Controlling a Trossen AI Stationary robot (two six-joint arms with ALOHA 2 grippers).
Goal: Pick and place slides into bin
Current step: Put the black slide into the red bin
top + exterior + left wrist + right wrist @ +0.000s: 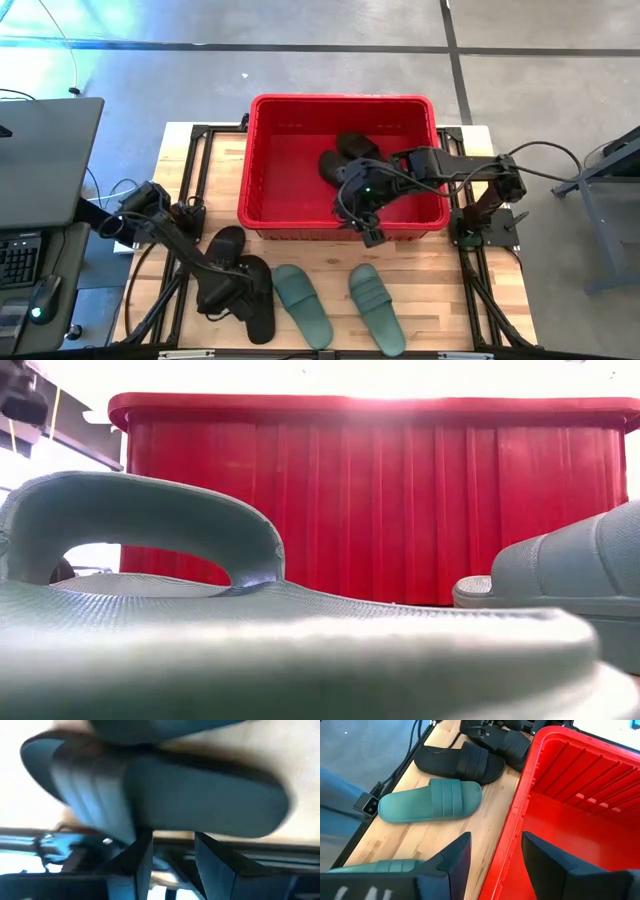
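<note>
While my right end effector hangs open and empty over the red bin's near wall, my left end effector rests on black slides on the worktop; I cannot tell its grip.

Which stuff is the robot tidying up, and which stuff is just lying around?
For the job: red bin; black slides in it; black slides on the table; two green slides.

Just lying about: keyboard; mouse; cables.
</note>
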